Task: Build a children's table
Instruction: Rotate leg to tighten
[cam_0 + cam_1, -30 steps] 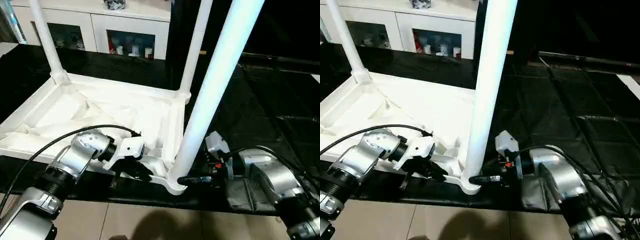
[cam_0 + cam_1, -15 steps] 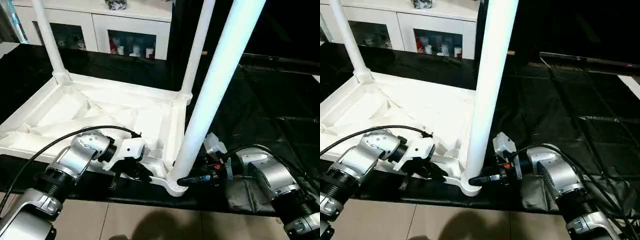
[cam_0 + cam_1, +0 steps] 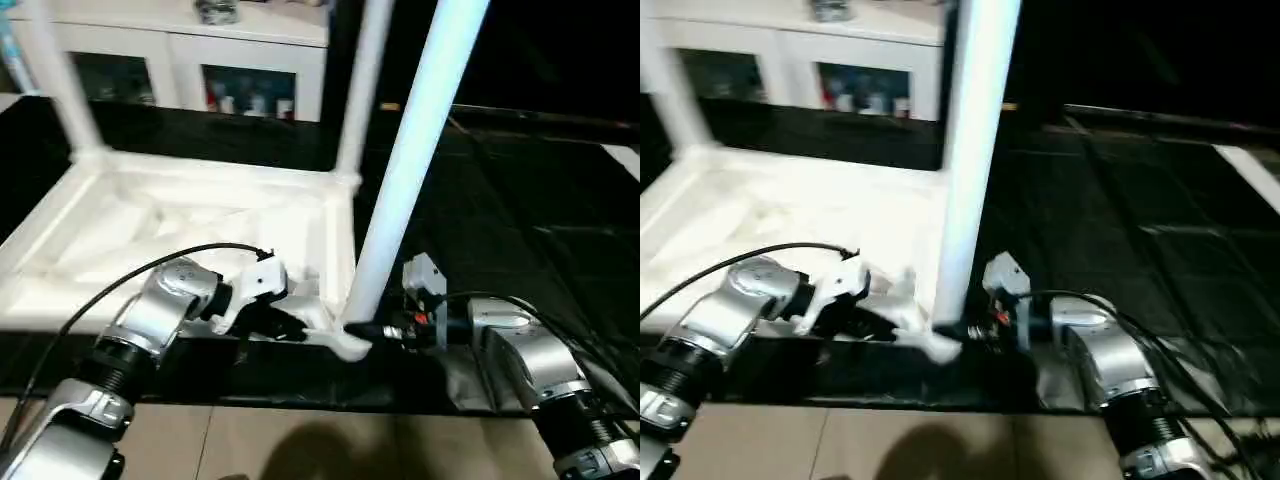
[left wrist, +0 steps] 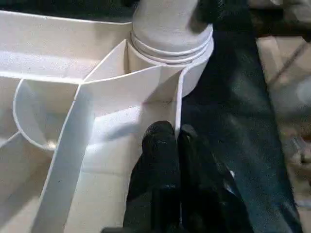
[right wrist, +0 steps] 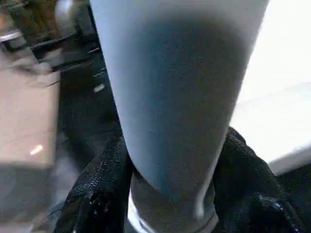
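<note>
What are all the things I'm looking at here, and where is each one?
Table top: one, white, lying upside down on the black mat, ribs facing up.
Legs: three, white, standing up from the top's corner sockets: the near leg at the front corner, one at the back right corner, one at the back left.
Mat: one, black, under and to the right of the table top.
Cabinet: one, white with glass doors, at the back; small items inside, too blurred to name.
Floor: beige, in front.
Left gripper: black fingers pinching the top's thin front rim near the socket.
Right gripper: black fingers either side of the near leg's base.
</note>
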